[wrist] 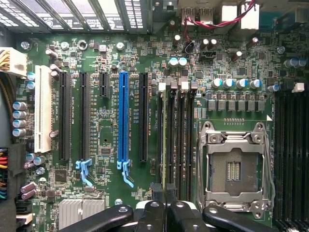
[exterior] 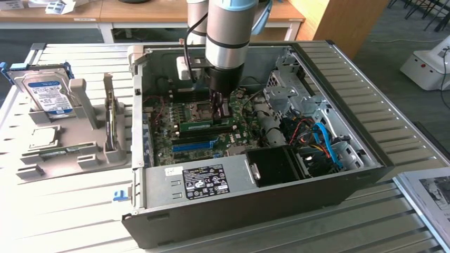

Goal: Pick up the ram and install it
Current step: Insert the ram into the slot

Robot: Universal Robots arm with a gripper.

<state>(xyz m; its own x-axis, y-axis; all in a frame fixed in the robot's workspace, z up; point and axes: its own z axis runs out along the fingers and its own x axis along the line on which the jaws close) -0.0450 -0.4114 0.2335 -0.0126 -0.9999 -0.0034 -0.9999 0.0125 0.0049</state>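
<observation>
My gripper (wrist: 164,189) is pinched nearly closed on the long thin green ram stick (wrist: 167,135). The stick stands on edge among the black memory slots (wrist: 179,130), its length parallel to the long blue plastic slot (wrist: 123,116).

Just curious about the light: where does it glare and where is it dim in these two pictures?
Exterior view: glare washes out the slatted table on the exterior view's left; inside the computer case it is dimmer. Wrist view: the motherboard is evenly lit, the processor socket glinting.
</observation>
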